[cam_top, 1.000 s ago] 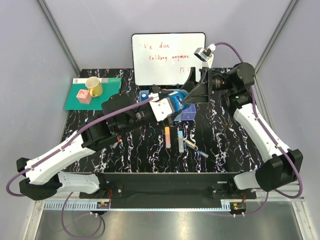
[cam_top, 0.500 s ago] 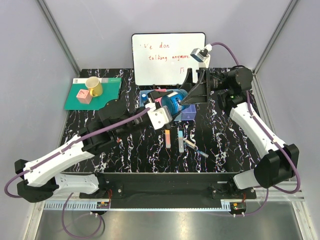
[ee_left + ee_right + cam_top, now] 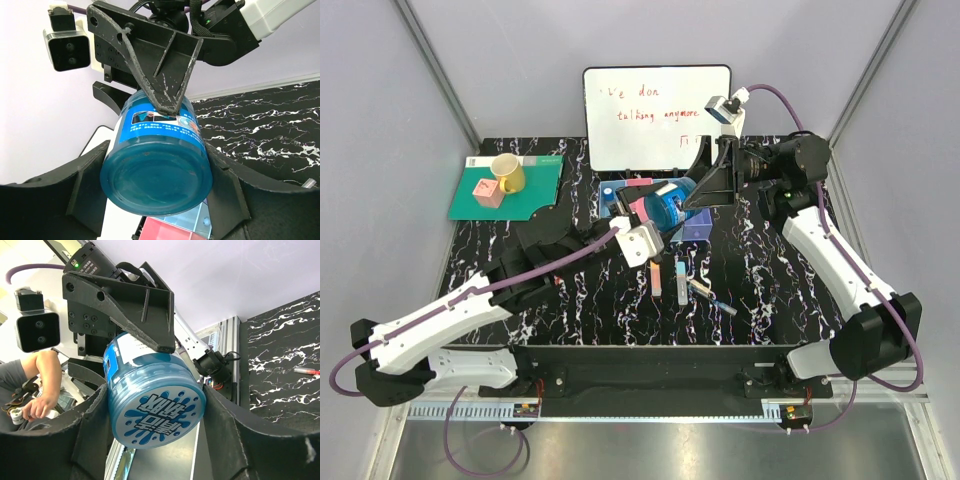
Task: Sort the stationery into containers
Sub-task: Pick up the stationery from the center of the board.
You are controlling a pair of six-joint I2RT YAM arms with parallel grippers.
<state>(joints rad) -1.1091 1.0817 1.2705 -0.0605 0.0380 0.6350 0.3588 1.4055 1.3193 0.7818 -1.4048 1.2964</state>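
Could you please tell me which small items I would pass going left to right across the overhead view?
Pink cube → yellow cup → orange stubby marker → light-blue stubby marker → small white-and-blue pens. The raised round blue translucent jar is held in the grippers, so it is left out.

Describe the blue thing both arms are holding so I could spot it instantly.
Look just in front of the whiteboard at the back of the table. There the left gripper and right gripper clamp a round blue jar between them; unlike the slim markers lying flat, it's fat, see-through and labelled.
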